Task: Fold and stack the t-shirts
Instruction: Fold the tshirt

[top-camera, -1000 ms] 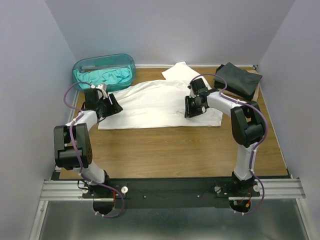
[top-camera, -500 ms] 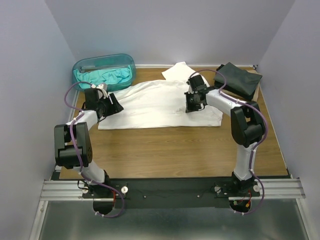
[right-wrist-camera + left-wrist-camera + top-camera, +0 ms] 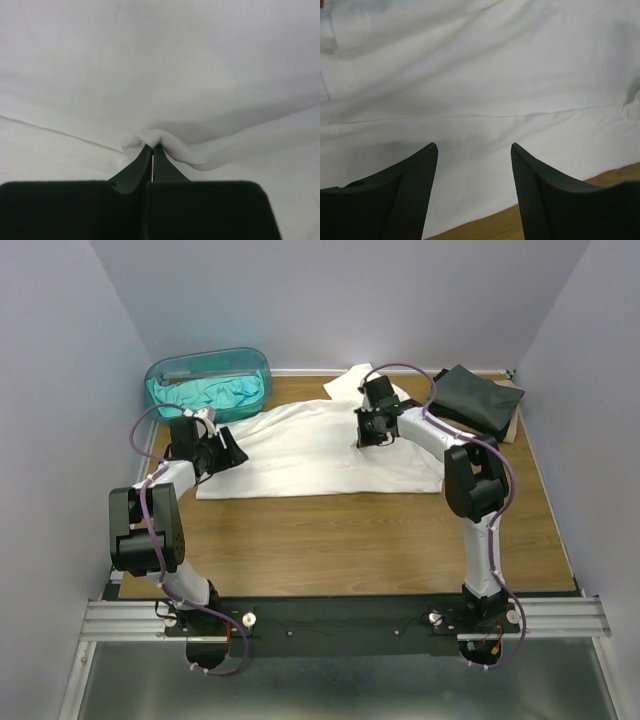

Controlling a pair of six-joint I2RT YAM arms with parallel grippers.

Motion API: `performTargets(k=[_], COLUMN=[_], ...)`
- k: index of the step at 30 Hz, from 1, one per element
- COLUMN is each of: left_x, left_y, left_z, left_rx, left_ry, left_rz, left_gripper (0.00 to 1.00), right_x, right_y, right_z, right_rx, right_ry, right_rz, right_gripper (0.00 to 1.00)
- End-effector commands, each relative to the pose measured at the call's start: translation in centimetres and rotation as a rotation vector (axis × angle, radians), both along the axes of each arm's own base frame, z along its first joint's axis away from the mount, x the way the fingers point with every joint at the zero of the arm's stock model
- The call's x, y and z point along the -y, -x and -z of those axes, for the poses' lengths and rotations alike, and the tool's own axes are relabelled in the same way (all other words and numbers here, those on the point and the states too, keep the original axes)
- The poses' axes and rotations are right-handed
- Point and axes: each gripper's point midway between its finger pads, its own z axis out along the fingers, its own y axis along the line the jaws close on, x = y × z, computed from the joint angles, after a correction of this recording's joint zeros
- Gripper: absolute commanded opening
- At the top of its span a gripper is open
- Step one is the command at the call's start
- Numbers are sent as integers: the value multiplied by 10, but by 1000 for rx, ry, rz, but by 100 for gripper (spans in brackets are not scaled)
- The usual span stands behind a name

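Open surface (image 3: pixel 340 540) is left along the near side of the white t-shirt (image 3: pixel 300 455). Passage at its far left corner is blocked by the teal tub (image 3: pixel 250 362), at its far right by the dark folded t-shirts (image 3: pixel 478 398).

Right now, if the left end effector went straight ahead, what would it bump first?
The white t-shirt. The left end effector points at it, jaws open; how near is hard to tell.

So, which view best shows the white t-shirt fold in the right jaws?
Right wrist: up close, the shut jaws nip a raised fold of the white t-shirt. Top external shows most of the shirt, the fold hidden; left wrist shows only another part of it.
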Motion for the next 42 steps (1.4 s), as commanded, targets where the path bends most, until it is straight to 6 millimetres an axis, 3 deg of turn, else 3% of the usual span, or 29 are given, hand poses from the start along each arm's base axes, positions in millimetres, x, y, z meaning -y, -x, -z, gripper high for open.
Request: performTargets(k=[1,5,6,11,12,16,18,19,21,27,34,37,42], left_x=[5,6,6,1,1,14,20,25,32,33,32,33,33], left_y=[-4,-3,-3,-4,-4,-3,-4,-5,-7,-5,19,35,65], left_z=[-2,-1,-1,-4,-5,-5,-5,-3,-1,25,45,51,50], left_rx=[17,14,14,21,25,26,28,17,15,-47,-145,-198,-239], left_ry=[15,17,18,-4,-5,9,13,30,37,67,84,95,118], left_rz=[30,33,32,7,-1,-3,-16,-23,-29,-59,-103,-125,-157], left_gripper=[68,68,68,68,68,68,68,68,68,68,68,68,68], right_x=[-13,-19,-20,-22,-19,-6,2,11,23,50,72,77,90], right_y=[-9,-11,-12,-14,-14,-7,-1,5,11,35,65,79,130], right_z=[2,0,-5,-32,-35,-49,-46,-33,-26,9,41,40,47], right_rx=[23,30,39,84,90,113,105,85,70,10,-62,-78,-179], right_ry=[6,-3,-9,-36,-29,-11,6,41,56,53,102,102,105], right_rz=[-41,-47,-48,-36,-19,33,52,75,104,172,193,196,196], right_gripper=[7,22,37,68,79,91,93,93,93,94,93,93,93])
